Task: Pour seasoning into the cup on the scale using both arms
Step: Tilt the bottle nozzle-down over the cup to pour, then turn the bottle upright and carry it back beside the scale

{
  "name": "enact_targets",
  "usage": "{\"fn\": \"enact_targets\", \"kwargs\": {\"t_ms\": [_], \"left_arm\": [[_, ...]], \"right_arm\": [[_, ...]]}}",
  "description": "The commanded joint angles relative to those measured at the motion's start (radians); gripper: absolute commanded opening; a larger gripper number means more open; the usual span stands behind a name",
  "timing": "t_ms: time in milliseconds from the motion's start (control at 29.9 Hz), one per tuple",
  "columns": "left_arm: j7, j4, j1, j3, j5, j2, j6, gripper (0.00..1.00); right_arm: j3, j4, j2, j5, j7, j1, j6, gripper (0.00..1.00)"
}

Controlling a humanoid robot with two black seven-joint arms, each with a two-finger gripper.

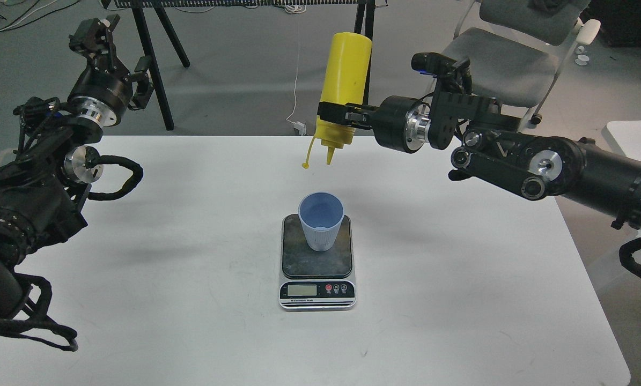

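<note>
The yellow seasoning bottle point(344, 86) hangs upside down in the air, its cone nozzle pointing down, above and slightly behind the cup. Its cap strap dangles at the nozzle's left. My right gripper point(335, 119) is shut on the bottle near its shoulder, reaching in from the right. The light blue ribbed cup point(321, 221) stands upright on the dark platform of the scale point(317, 268); its inside looks plain blue. My left gripper point(111, 51) is raised at the far left, beyond the table's back edge, its fingers spread and empty.
The white table point(191, 300) carries only the scale and cup. Behind it stand black trestle legs point(154, 69) and a grey chair point(492, 59). Another white table edge point(636, 155) shows at the right.
</note>
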Motion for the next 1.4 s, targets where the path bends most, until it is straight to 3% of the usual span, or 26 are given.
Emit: {"fn": "enact_targets", "kwargs": {"t_ms": [0, 1135, 1269, 1369], "left_arm": [[0.000, 0.000, -0.007, 0.000, 0.000, 0.001, -0.001, 0.89], [0.000, -0.003, -0.012, -0.001, -0.001, -0.002, -0.006, 0.89], [0.000, -0.003, -0.013, -0.001, -0.001, -0.002, -0.006, 0.89], [0.000, -0.003, -0.013, -0.001, -0.003, -0.002, -0.003, 0.89]], "right_arm": [[-0.023, 0.007, 0.029, -0.106, -0.018, -0.001, -0.022, 0.37], [-0.052, 0.049, 0.059, -0.215, -0.034, 0.008, -0.041, 0.38], [0.024, 0.023, 0.033, -0.140, -0.027, 0.016, -0.024, 0.38], [0.177, 0.017, -0.030, 0.139, -0.027, 0.004, 0.040, 0.38]]}}
